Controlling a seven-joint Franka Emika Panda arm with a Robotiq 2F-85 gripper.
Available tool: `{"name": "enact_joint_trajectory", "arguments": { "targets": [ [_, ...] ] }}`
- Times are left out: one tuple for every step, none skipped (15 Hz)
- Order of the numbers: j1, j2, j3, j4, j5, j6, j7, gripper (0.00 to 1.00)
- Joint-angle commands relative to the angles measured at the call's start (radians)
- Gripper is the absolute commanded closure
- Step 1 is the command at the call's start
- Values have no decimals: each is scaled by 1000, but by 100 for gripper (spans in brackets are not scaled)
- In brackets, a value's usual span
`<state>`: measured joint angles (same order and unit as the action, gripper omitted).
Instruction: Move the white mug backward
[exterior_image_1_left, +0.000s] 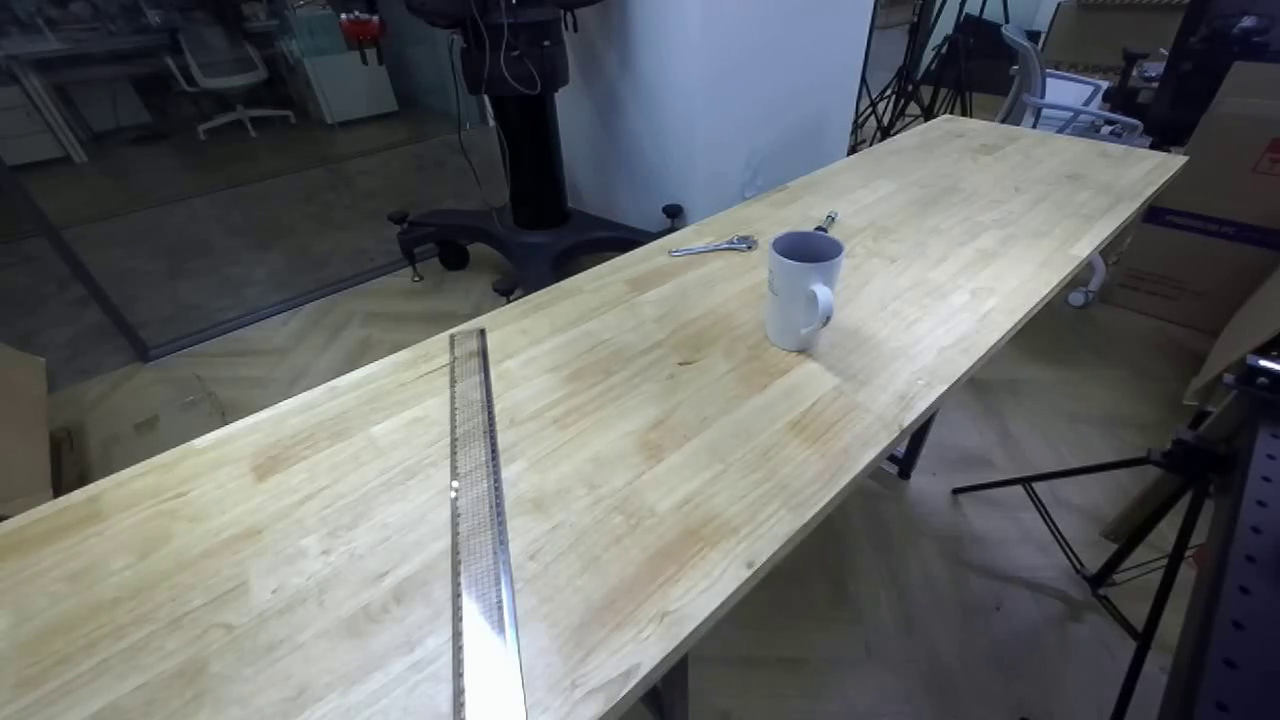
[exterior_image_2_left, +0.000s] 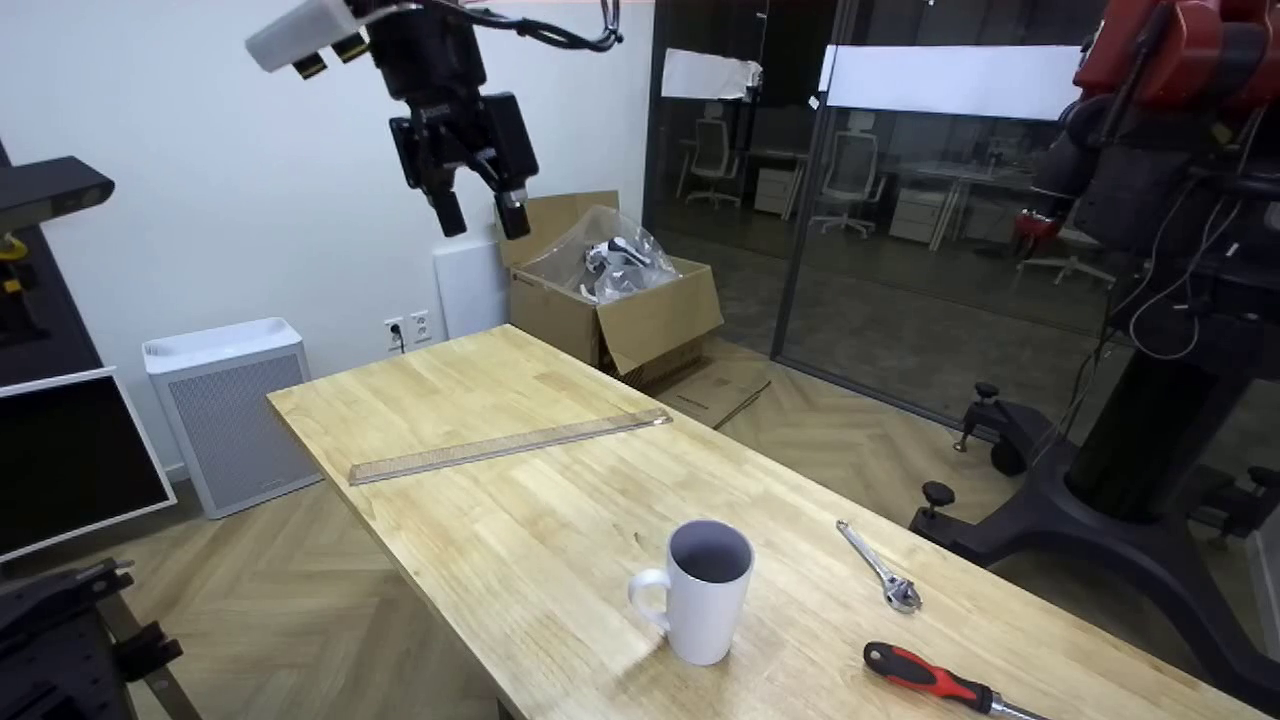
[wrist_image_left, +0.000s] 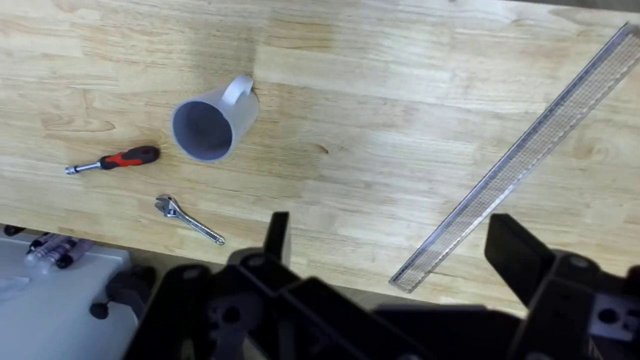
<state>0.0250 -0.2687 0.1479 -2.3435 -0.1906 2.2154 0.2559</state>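
Note:
The white mug (exterior_image_1_left: 800, 300) stands upright on the wooden table in both exterior views (exterior_image_2_left: 702, 610). Its inside is greyish blue, and its handle points toward a long table edge. In the wrist view the mug (wrist_image_left: 220, 122) is at the upper left, with its handle toward the top. My gripper (exterior_image_2_left: 482, 218) is high above the table in an exterior view, well away from the mug. In the wrist view the gripper's fingers (wrist_image_left: 390, 220) are wide apart with nothing between them at their height. The mug lies outside the fingers, up and to the left.
A clear ruler (exterior_image_1_left: 480, 500) lies across the table (exterior_image_2_left: 560, 560). An adjustable wrench (wrist_image_left: 190, 220) and a red and black screwdriver (wrist_image_left: 129, 157) lie near the mug. A dark wheeled stand (exterior_image_2_left: 1130, 450) is beside the table. An open cardboard box (exterior_image_2_left: 650, 320) stands behind it.

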Motion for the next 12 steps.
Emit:
{"name": "enact_joint_trajectory", "arguments": {
  "targets": [
    [-24, 8, -54, -35, 38, 80, 4, 0],
    [-40, 11, -70, -46, 30, 107, 1, 0],
    [-55, 18, -84, -56, 15, 132, 5, 0],
    [-71, 30, -103, -64, 12, 155, -2, 0],
    [-86, 46, -120, -70, 13, 172, -12, 0],
    [-100, 68, -138, -74, 15, 188, -20, 0],
    [-112, 91, -155, -75, 21, 193, -32, 0],
    [-120, 108, -169, -77, 31, 192, -39, 0],
    [-108, 73, -153, -79, 19, 173, -31, 0],
    [-115, 89, -163, -81, 18, 179, -40, 0],
    [-115, 95, -165, -80, 17, 181, -42, 0],
    [-113, 94, -163, -80, 17, 181, -42, 0]
  ]
}}
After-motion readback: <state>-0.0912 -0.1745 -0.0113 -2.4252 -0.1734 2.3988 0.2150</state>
